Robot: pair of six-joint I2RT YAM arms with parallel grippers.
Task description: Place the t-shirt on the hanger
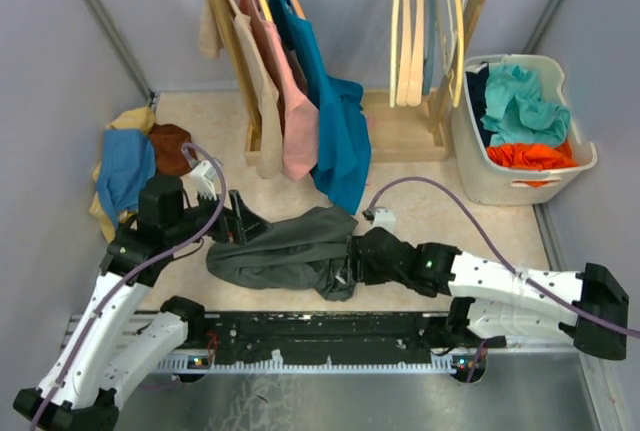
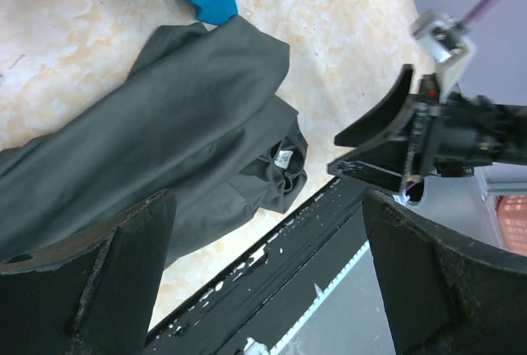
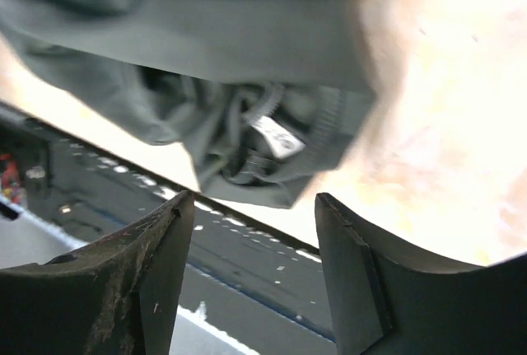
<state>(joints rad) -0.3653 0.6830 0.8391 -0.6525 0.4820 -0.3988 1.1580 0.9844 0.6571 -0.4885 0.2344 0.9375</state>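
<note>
The dark charcoal t-shirt (image 1: 285, 249) lies crumpled on the pale floor between my two grippers. Its white neck label shows in the left wrist view (image 2: 284, 158) and in the right wrist view (image 3: 276, 137). My left gripper (image 1: 243, 225) is open and empty at the shirt's left end; in its own view (image 2: 268, 203) the shirt (image 2: 165, 124) lies just ahead. My right gripper (image 1: 347, 266) is open and empty, just short of the bunched collar (image 3: 255, 200). Several pale wooden hangers (image 1: 409, 31) hang on the rack at the back right.
A wooden rack (image 1: 478, 11) at the back holds beige, pink (image 1: 293, 101) and teal (image 1: 335, 121) garments. A white basket (image 1: 480, 166) of clothes stands at the right. A pile of blue and brown clothes (image 1: 130, 166) lies at the left. A black rail (image 1: 320, 336) runs along the near edge.
</note>
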